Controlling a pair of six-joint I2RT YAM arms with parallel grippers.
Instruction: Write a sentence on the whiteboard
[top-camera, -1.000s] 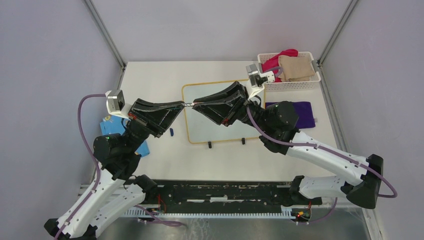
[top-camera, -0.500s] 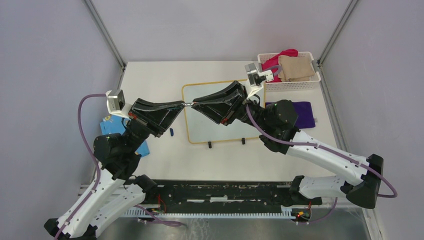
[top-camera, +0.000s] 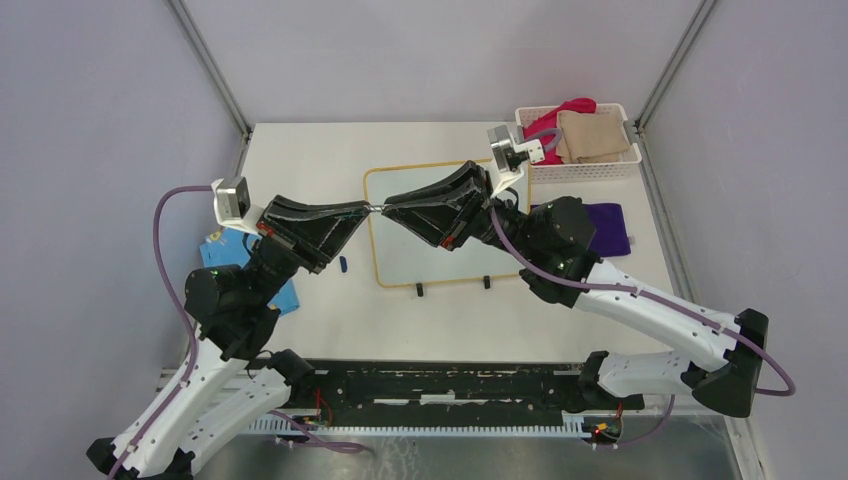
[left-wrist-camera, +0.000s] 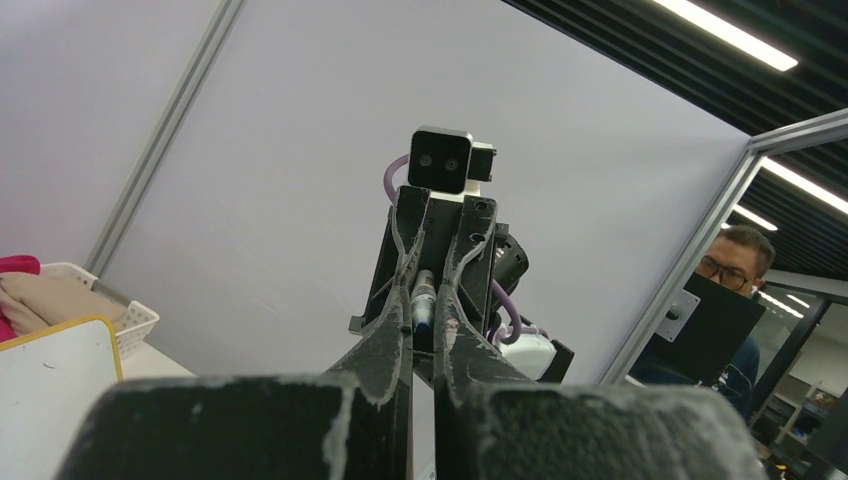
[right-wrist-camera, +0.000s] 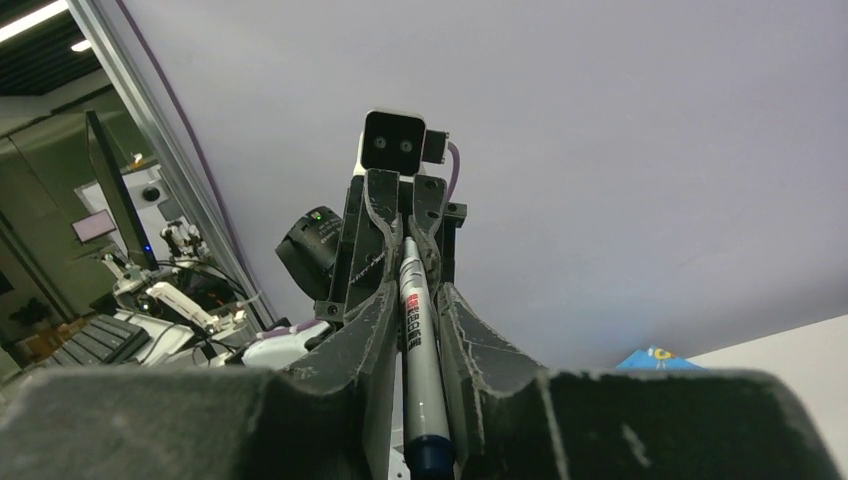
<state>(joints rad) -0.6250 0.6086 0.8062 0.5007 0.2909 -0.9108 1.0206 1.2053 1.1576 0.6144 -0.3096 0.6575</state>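
While the left gripper stood fully closed on one end of the marker, the right gripper met it tip to tip. Its fingers narrowly flanked the barrel, but whether they clamped it could not be told. The barrel was a smooth white cylinder with red and black print and a dark blue end. Both grippers hung above the left rim of the whiteboard, a glossy white rectangle with a thin yellow-orange rim, rounded corners and two black feet, propped up at a slant on the matte table. Every uncovered part of the board was blank, so the sentence was judged not yet started and all writing was still to do. A small dark blue piece, possibly the cap, lay just left of the board.
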